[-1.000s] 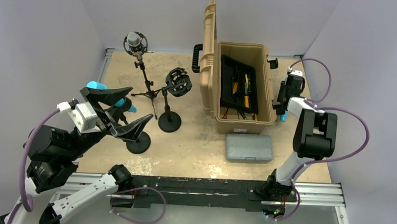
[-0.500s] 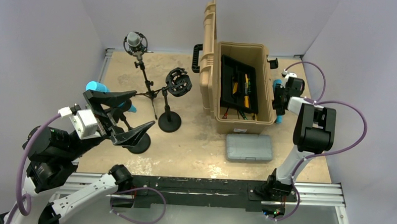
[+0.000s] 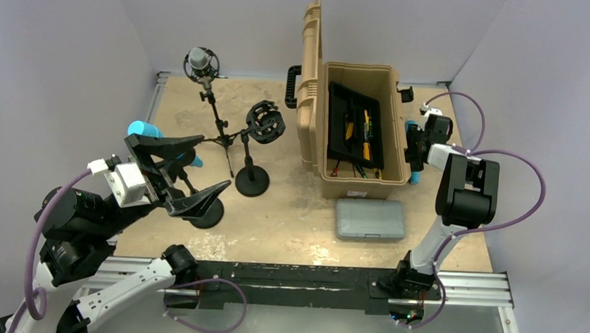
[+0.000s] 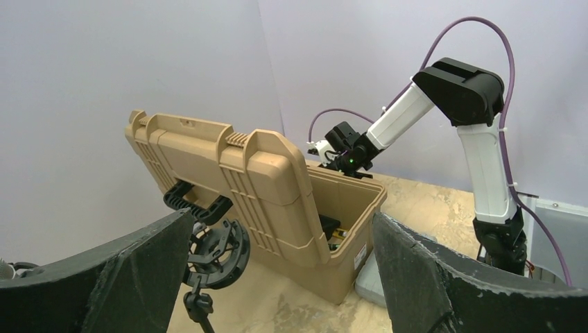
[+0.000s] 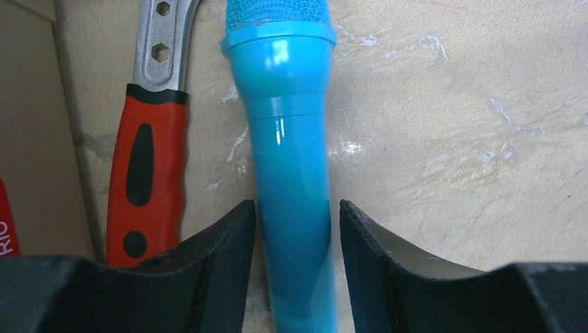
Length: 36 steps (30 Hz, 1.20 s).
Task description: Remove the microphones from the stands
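A blue microphone (image 5: 291, 152) lies flat on the table next to the toolbox wall. My right gripper (image 5: 297, 208) straddles its handle with the jaws open; a thin gap shows at the right finger (image 5: 388, 257). From above, that gripper (image 3: 415, 153) sits at the box's right side. A second blue microphone (image 3: 140, 128) rests on a round-base stand (image 3: 206, 211), partly hidden under my left gripper (image 3: 211, 161), which hangs wide open and holds nothing. A grey microphone (image 3: 199, 59) sits in a tripod stand (image 3: 220, 137). An empty shock mount (image 4: 215, 251) shows between the left fingers.
An open tan toolbox (image 3: 359, 186) holding tools stands at centre right, lid (image 3: 310, 69) upright. A grey case (image 3: 370, 218) lies in front of it. A red-handled wrench (image 5: 145, 180) lies beside the blue microphone. A black round-base stand (image 3: 252, 181) carries the shock mount.
The right gripper moved in against the toolbox's right side with the blue microphone, and its jaws have parted from the handle. The left arm shifted slightly.
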Each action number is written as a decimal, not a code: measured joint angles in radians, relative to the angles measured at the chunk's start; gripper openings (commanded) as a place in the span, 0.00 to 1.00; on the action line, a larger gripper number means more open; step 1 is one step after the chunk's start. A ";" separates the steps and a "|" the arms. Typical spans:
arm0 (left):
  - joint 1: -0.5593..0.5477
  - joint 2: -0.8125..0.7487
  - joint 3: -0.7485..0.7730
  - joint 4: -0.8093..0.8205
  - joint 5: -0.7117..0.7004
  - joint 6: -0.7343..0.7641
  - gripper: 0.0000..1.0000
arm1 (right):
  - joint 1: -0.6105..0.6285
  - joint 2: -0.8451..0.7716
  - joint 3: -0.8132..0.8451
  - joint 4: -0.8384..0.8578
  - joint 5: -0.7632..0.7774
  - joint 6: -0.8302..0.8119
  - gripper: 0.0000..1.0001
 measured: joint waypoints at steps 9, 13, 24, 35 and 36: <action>-0.004 0.000 -0.010 -0.001 -0.001 0.001 0.97 | 0.002 -0.029 0.000 -0.039 0.027 0.009 0.55; -0.004 0.000 -0.010 -0.001 -0.001 0.001 0.97 | 0.006 -0.079 0.002 -0.061 0.050 0.015 0.59; -0.005 0.003 -0.010 0.000 -0.001 0.001 0.97 | 0.009 -0.244 0.101 -0.223 0.366 0.197 0.63; -0.005 0.032 -0.011 -0.001 -0.006 0.001 0.97 | 0.135 -0.727 0.162 -0.225 0.211 0.290 0.64; -0.005 0.036 -0.011 -0.001 -0.006 0.001 0.97 | 0.193 -0.742 0.197 -0.224 0.199 0.290 0.64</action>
